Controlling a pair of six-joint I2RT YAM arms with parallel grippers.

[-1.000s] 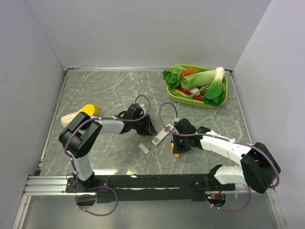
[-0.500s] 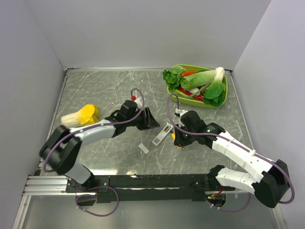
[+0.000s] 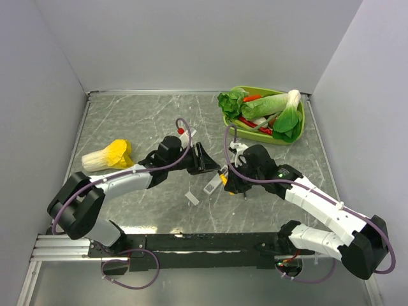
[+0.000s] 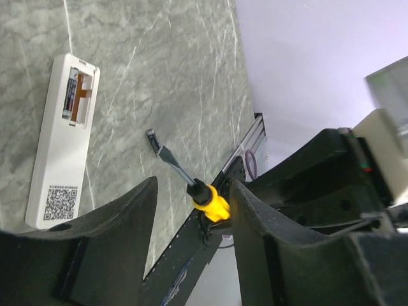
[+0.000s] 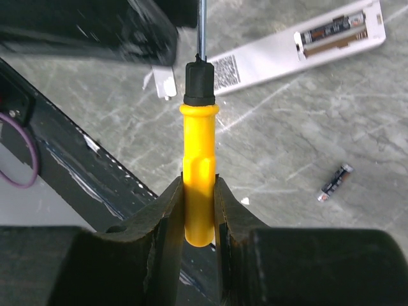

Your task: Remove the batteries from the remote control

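Left wrist: white remote control (image 4: 57, 153) back-up, recess open, one battery (image 4: 68, 95) inside.

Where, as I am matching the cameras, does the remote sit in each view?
Top: remote at mid-table, partly hidden.
Left wrist: remote along the left edge, back up, bay open.
Right wrist: remote at upper right, back up.
Shared landmark: the screwdriver, its yellow handle in all three.

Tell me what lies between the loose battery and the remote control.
Nothing. In the right wrist view, the stretch from the loose battery to the remote control is bare table.
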